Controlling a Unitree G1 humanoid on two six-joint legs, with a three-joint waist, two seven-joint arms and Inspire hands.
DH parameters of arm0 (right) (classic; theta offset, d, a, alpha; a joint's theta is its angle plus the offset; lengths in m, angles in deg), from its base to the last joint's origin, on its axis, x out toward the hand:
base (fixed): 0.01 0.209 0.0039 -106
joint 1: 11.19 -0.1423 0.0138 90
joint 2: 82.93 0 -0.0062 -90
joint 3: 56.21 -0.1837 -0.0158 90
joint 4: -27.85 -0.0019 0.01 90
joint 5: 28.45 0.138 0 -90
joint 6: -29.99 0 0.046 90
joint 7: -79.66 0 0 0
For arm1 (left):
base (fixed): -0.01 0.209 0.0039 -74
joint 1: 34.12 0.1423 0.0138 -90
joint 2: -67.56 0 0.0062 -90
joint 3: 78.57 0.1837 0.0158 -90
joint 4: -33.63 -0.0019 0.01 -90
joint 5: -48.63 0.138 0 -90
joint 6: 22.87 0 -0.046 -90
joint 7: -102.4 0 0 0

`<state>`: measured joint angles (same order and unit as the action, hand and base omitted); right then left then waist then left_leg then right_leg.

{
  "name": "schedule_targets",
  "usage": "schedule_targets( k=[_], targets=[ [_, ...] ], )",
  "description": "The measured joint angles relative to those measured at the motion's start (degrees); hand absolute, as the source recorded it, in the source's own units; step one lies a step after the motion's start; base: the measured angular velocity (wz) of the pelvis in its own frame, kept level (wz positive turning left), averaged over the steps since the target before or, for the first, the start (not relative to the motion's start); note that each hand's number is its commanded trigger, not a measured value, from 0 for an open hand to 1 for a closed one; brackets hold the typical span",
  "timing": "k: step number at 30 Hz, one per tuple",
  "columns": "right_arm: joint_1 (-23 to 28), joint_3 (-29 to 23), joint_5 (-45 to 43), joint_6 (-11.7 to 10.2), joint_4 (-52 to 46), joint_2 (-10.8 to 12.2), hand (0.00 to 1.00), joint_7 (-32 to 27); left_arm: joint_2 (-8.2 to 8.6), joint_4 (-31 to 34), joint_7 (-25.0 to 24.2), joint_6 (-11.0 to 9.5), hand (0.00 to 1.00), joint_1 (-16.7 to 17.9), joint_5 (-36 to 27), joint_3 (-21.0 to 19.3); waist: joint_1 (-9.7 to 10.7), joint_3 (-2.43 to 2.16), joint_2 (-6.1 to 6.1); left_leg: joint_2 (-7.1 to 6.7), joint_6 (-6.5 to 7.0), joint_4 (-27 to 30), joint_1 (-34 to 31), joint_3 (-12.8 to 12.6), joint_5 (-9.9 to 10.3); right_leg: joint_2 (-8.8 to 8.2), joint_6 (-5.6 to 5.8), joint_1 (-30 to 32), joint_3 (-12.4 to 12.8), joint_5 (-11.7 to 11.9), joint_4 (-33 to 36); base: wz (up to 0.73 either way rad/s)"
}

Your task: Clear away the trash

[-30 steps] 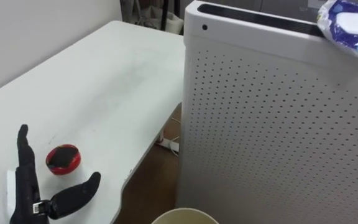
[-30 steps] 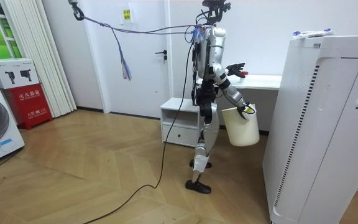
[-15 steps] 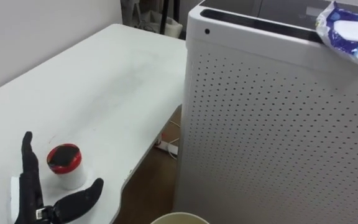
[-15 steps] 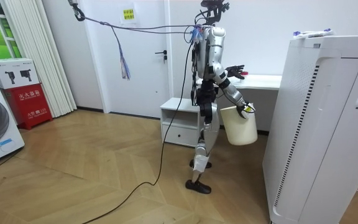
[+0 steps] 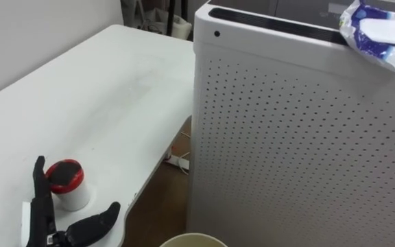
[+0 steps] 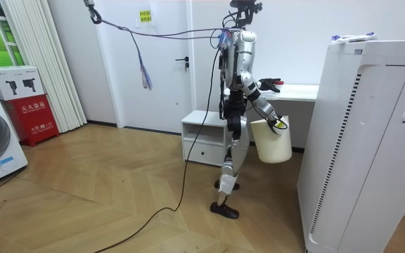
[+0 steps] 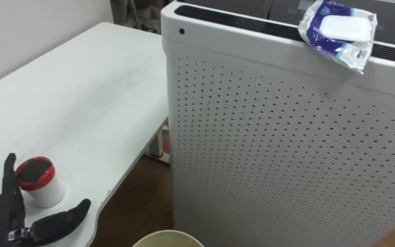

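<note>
lowered toward the tabletop [image 5: 88, 96] since a second ago, left hand [image 5: 41, 214] shows fingers straight and spread, just beside the red-lidded cup [image 5: 67, 186]. blue-and-white wipes packet [image 5: 376, 36] lies atop the perforated white appliance [image 5: 300, 144]. right hand [image 6: 279, 124] carries the cream bucket [image 6: 273, 143]; its grip cannot be told.

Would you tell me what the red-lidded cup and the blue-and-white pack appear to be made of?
The red-lidded cup looks like plastic or coated paper, which I cannot tell: smooth matte white wall, glossy red lid. The blue-and-white pack seems soft plastic film: crinkled, shiny, with a smooth white flap on top.
</note>
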<state>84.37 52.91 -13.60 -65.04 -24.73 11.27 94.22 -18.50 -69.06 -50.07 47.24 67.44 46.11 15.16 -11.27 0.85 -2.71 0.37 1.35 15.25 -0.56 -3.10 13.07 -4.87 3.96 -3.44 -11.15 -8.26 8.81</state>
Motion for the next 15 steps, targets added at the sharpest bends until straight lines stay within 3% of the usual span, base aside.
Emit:
schedule_targets(
  k=[15],
  targets=[
    [1.42,-0.05,-0.20,0.03,0.00,0.37,1.00,0.46,0.13,0.20,1.10,0.02,0.00,-1.26,-4.81,-2.06,0.51,-0.05,0.05,-0.01,-0.01,-0.37,-0.01,0.15,0.01,-0.02,-0.22,0.54,0.00,0.14,0.84,-0.02]
  ],
)
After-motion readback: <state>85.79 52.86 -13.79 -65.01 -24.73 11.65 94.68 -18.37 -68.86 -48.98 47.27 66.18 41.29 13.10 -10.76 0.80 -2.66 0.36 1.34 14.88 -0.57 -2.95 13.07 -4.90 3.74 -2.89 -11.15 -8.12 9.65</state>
